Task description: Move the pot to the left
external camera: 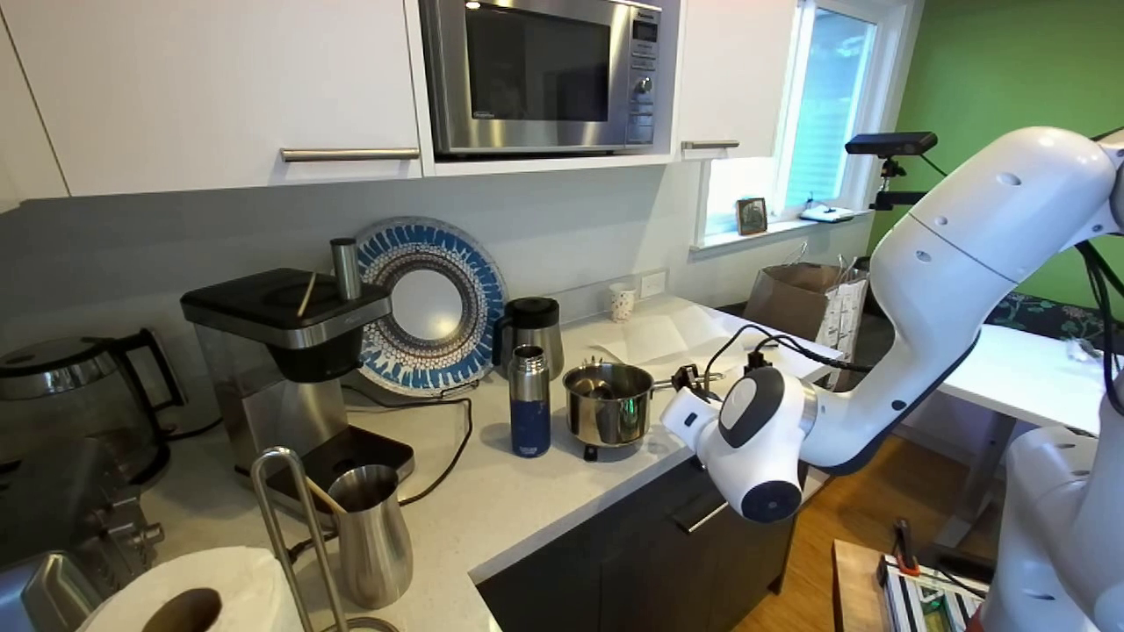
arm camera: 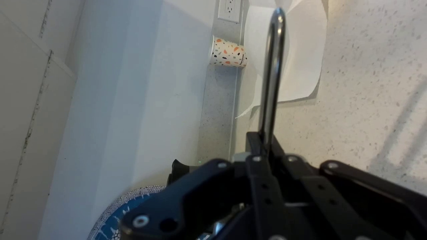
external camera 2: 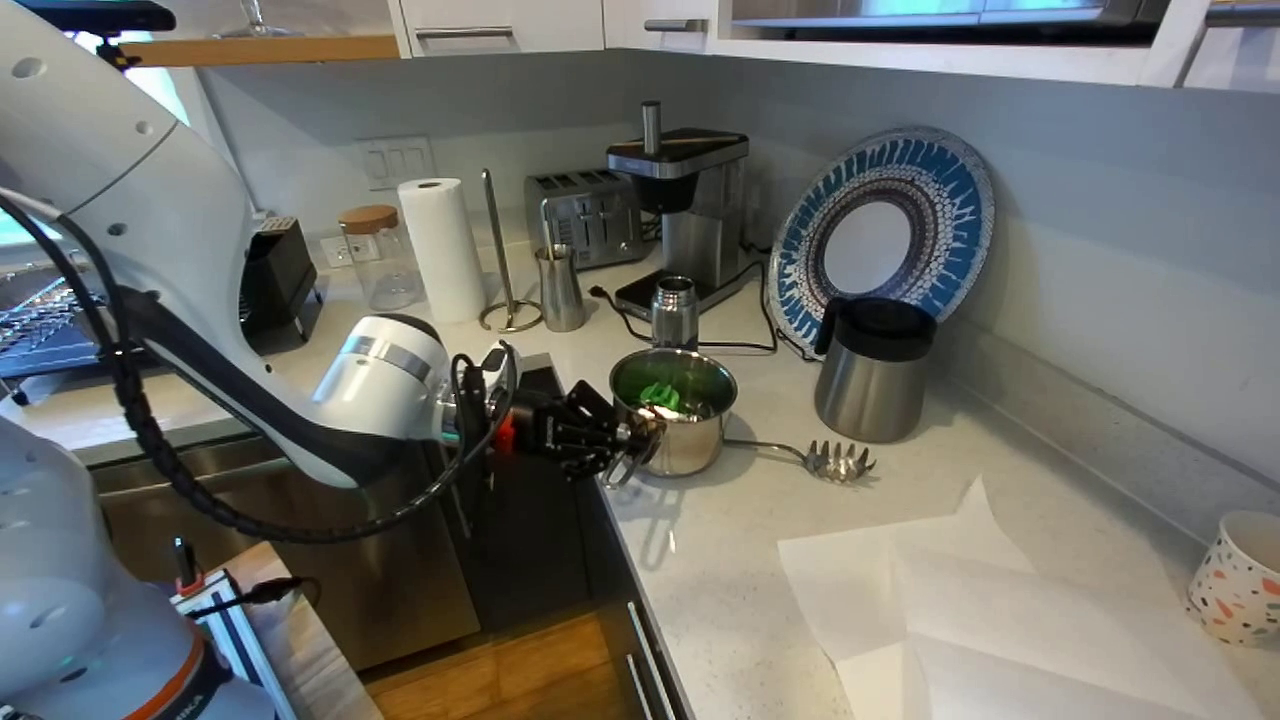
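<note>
The pincer [arm camera: 265,142] is clenched on the loop handle [arm camera: 274,66] of the stainless-steel saucepan [external camera: 608,405], which lies just to its left, handle axis crossing the grip; farther left stands the blue-and-steel flask [external camera: 530,404], likely in a leftward move's way.

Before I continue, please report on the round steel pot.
Black gripper shut on looped steel handle. Pot upright, lift unclear. Slim blue-and-silver tumbler close by, possibly blocking leftward move.
</note>
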Motion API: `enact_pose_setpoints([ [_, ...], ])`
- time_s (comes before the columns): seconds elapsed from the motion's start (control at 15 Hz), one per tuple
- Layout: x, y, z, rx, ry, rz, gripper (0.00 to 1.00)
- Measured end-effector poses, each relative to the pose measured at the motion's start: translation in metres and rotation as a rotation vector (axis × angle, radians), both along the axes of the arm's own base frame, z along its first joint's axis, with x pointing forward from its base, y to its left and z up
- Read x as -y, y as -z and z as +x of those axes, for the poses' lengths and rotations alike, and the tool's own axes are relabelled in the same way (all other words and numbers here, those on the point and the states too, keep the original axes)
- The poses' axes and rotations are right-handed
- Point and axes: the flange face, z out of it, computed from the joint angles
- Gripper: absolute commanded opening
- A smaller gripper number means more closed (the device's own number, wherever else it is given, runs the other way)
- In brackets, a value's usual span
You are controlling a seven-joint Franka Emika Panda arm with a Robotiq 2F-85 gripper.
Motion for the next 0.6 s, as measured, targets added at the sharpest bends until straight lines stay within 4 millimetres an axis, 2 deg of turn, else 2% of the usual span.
enact_pose_setpoints([
  [0.6,0.0007,0.0006,0.0014,-0.002,-0.027,-0.016,0.01],
])
